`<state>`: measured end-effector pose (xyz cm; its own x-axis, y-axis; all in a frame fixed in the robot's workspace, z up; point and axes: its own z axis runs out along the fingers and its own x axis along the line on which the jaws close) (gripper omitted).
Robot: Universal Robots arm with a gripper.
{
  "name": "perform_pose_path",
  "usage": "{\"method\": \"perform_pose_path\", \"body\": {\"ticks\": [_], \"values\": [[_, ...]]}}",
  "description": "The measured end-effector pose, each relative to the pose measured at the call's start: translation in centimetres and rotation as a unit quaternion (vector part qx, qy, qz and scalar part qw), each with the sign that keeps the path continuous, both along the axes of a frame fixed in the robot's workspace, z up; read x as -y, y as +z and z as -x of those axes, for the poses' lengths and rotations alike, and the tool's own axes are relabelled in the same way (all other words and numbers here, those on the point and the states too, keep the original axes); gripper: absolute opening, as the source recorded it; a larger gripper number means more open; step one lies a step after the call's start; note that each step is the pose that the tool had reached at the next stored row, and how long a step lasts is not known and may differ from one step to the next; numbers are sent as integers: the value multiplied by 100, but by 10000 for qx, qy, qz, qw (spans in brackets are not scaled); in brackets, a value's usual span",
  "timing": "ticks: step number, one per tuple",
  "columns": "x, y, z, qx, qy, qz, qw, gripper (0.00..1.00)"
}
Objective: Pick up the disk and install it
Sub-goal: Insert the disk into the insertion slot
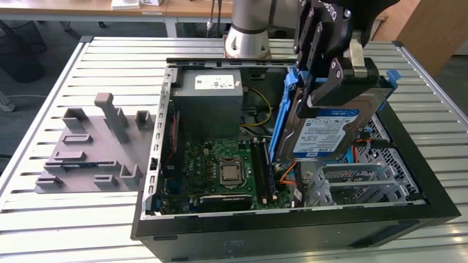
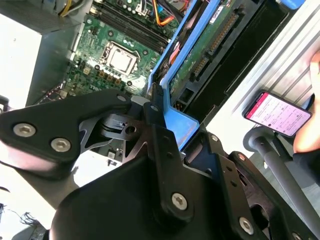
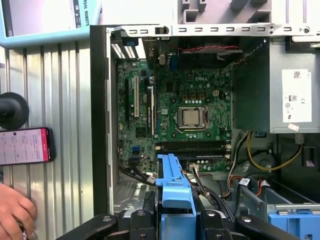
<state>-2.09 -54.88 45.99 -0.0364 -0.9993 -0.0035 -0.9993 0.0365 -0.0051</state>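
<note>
The disk (image 1: 330, 130), a silver drive with a blue-and-white label in a blue plastic carrier, hangs tilted on edge above the open computer case (image 1: 292, 227), on the exterior view's right half. My gripper (image 1: 342, 87) is shut on its upper end, with black fingers (image 1: 330, 82) clamped over the carrier. In the second wrist view the disk's green circuit-board underside (image 2: 210, 47) and blue frame show past the gripper (image 2: 150, 107). In the first wrist view the blue carrier edge (image 3: 172, 182) sticks out from the gripper (image 3: 172, 220) over the case's inside.
Inside the case are the motherboard (image 1: 227, 164), a grey box with a white sticker (image 1: 208, 101) and a silver metal cage (image 1: 365, 181) below the disk. A grey fixture (image 1: 95, 148) lies at the exterior view's left. A person's hand (image 3: 15, 212) and a phone (image 3: 25, 145) sit beside the case.
</note>
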Motion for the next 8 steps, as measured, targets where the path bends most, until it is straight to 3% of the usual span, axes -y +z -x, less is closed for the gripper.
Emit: {"method": "perform_pose_path", "body": {"ticks": [8], "values": [[3,-4,0,0,0,0,10000,36]]}}
